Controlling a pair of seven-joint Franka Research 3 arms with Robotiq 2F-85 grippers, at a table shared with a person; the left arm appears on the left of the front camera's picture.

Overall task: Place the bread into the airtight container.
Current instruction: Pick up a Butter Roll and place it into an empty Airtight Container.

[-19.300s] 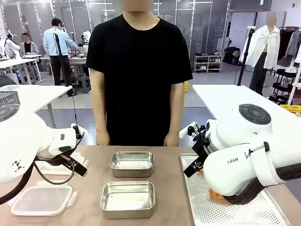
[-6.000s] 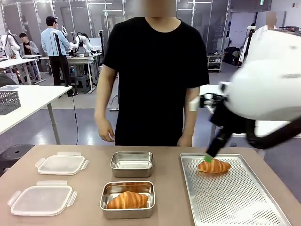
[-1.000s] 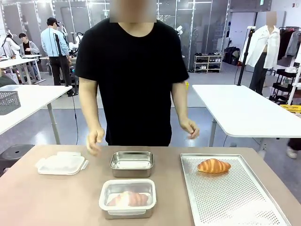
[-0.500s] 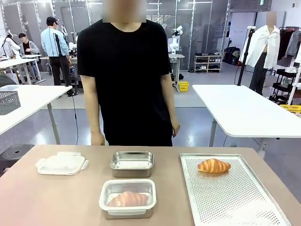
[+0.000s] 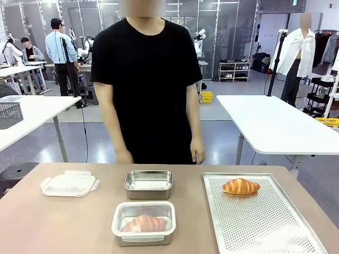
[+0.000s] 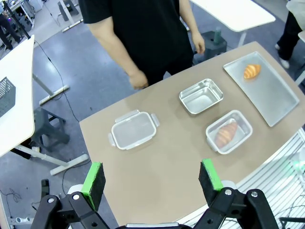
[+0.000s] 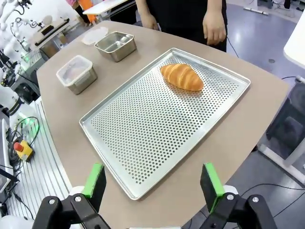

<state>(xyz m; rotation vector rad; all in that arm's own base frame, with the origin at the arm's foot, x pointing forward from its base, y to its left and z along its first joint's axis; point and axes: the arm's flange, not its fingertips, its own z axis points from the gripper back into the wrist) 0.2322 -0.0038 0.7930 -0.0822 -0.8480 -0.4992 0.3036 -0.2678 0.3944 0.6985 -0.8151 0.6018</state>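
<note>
One bread, a croissant [image 5: 144,223], lies inside the near steel airtight container [image 5: 143,235], which has a clear lid on it. A second croissant [image 5: 241,186] rests at the far end of the perforated tray [image 5: 254,222]. The far steel container [image 5: 148,183] stands without a lid or contents. My left gripper [image 6: 151,177] hangs open high above the table, over its near edge, holding nothing. My right gripper [image 7: 152,181] is open too, raised off the tray's [image 7: 143,129] near corner, well short of the croissant [image 7: 181,76].
A spare clear lid [image 5: 69,184] lies at the table's far left. A person in a black shirt stands at the far edge, one hand [image 5: 197,152] hanging by the side. In the left wrist view the lidded container [image 6: 228,131] sits beside the lidless one [image 6: 201,96].
The person has lowered both hands to the sides and shifted slightly. A croissant has been put into the near container, and a lid has been set on it.
</note>
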